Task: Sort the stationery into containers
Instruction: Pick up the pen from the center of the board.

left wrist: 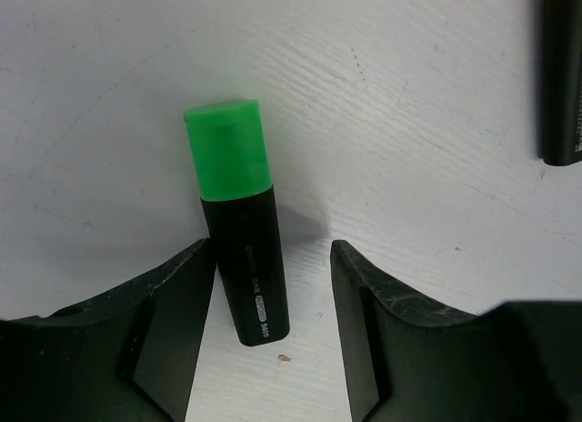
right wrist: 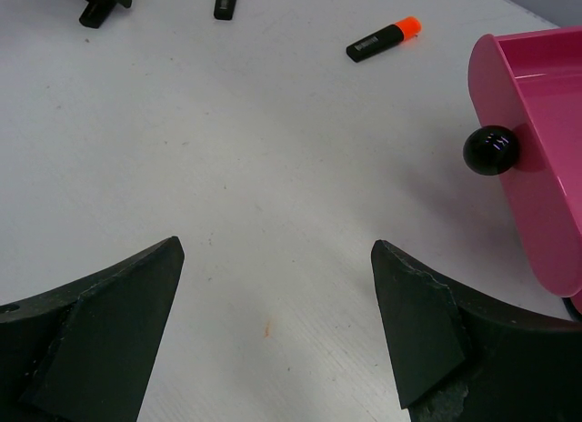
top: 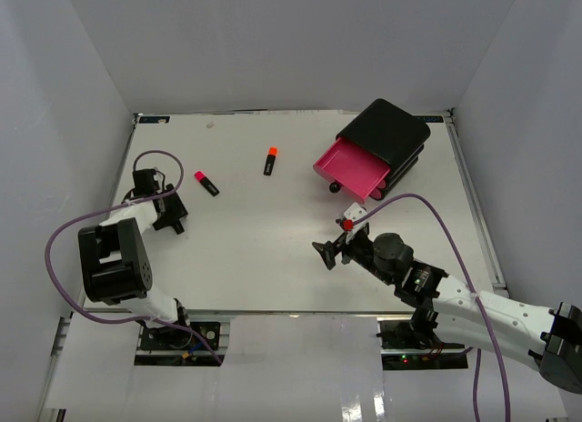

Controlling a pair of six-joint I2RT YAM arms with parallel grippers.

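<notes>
A green-capped black highlighter (left wrist: 238, 222) lies on the table between the fingers of my left gripper (left wrist: 270, 246). The gripper is open, and the highlighter's body lies close against the left finger. In the top view my left gripper (top: 173, 215) hides all but this highlighter's black end. A pink-capped highlighter (top: 206, 183) lies just to its right; its black body shows at the left wrist view's edge (left wrist: 559, 76). An orange-capped highlighter (top: 270, 161) (right wrist: 384, 40) lies mid-table. The black drawer box (top: 393, 133) has one pink drawer (top: 353, 167) pulled out. My right gripper (top: 332, 251) (right wrist: 277, 247) is open and empty, well above bare table.
The open drawer's pink front (right wrist: 532, 122) and black knob (right wrist: 491, 149) are close at the right of my right gripper. The white table (top: 273, 258) has walls on three sides. The purple cables loop beside both arms.
</notes>
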